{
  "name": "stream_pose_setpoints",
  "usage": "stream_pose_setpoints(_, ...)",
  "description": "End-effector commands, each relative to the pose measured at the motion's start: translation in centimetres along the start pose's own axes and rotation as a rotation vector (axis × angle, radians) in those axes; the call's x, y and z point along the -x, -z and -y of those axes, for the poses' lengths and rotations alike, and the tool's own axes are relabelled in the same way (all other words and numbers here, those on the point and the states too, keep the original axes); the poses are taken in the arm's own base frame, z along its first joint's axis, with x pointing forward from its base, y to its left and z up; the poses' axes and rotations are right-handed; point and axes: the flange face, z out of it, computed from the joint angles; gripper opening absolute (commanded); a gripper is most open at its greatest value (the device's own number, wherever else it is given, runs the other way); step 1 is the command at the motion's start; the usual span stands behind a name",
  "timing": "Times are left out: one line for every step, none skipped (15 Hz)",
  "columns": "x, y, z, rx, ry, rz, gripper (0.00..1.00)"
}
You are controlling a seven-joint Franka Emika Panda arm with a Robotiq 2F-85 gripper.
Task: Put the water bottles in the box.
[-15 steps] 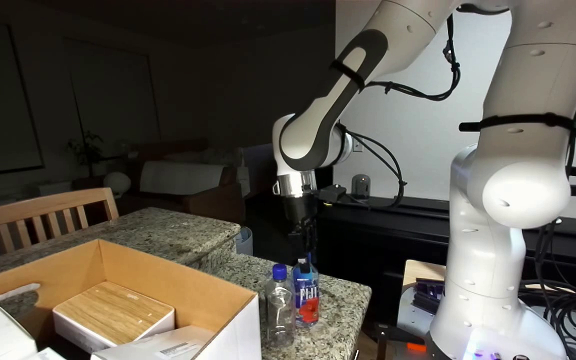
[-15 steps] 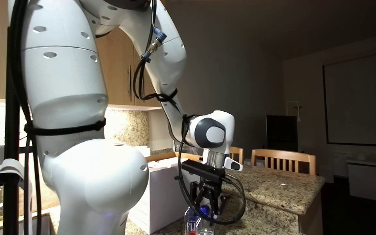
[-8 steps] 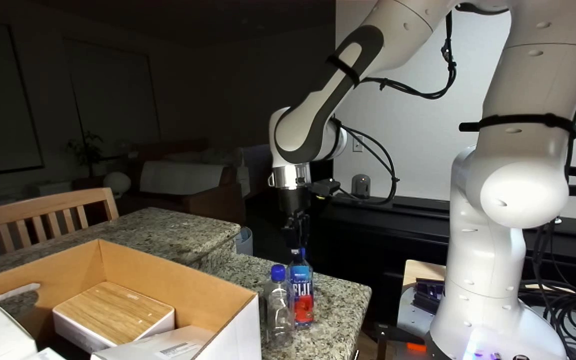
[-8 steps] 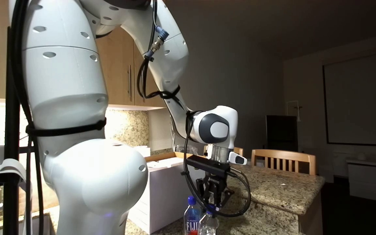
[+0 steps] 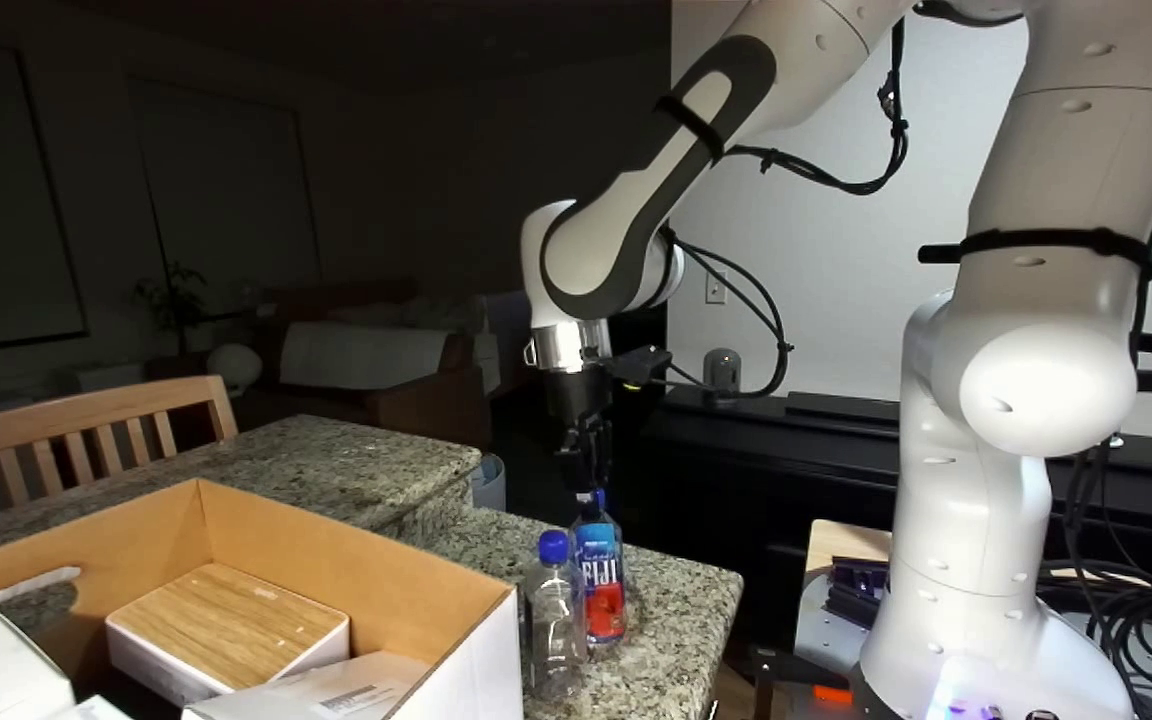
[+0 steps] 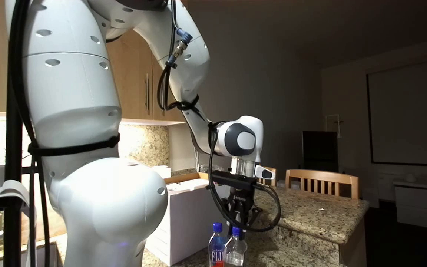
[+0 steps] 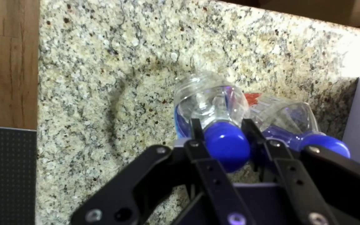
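Over the granite counter [image 7: 83,78], the gripper [image 7: 221,123] clasps one bottle [image 7: 208,101]. Grasping seems complete; next, lift toward the box [image 5: 356,570].

Past the speckled counter [image 5: 681,600] it is dark, with a plant [image 5: 173,305] faint in the gloom. A pale wall [image 5: 836,300] catches the light. In an exterior view, slatted wooden chairs [image 6: 321,174] stand beyond the counter, and wooden cupboards [image 6: 133,83] hang above a brightly lit backsplash [image 6: 146,144]. The wrist view shows plank floor [image 7: 8,65] past the counter's edge.
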Motion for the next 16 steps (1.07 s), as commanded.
stream_pose_setpoints(0.2, 5.3, 0.9, 0.095, -0.100, -0.023, 0.16)
stream_pose_setpoints(0.2, 7.0, 1.0, 0.107, -0.136, -0.031, 0.16)
stream_pose_setpoints(0.3, 8.5, 1.1, 0.110, -0.162, -0.040, 0.16)
stream_pose_setpoints(0.4, 10.1, 1.3, 0.108, -0.182, -0.051, 0.16)
stream_pose_setpoints(0.5, 11.7, 1.7, 0.103, -0.196, -0.068, 0.16)
stream_pose_setpoints(0.7, 13.3, 2.2, 0.102, -0.201, -0.088, 0.16)
stream_pose_setpoints(0.6, 14.8, 2.4, 0.101, -0.205, -0.106, 0.16)
stream_pose_setpoints(0.6, 16.2, 3.1, 0.098, -0.203, -0.131, 0.15)
stream_pose_setpoints(0.6, 17.5, 3.7, 0.098, -0.200, -0.156, 0.15)
stream_pose_setpoints(0.3, 18.9, 4.5, 0.098, -0.189, -0.181, 0.15)
stream_pose_setpoints(0.1, 19.9, 5.4, 0.101, -0.178, -0.209, 0.15)
stream_pose_setpoints(-0.3, 21.0, 6.5, 0.107, -0.162, -0.239, 0.15)
stream_pose_setpoints(-0.5, 21.8, 7.4, 0.111, -0.147, -0.263, 0.15)
stream_pose_setpoints(-0.9, 22.6, 8.7, 0.114, -0.130, -0.288, 0.15)
stream_pose_setpoints(-1.1, 23.1, 9.9, 0.118, -0.115, -0.310, 0.15)
stream_pose_setpoints(-1.4, 23.6, 11.3, 0.121, -0.094, -0.326, 0.15)
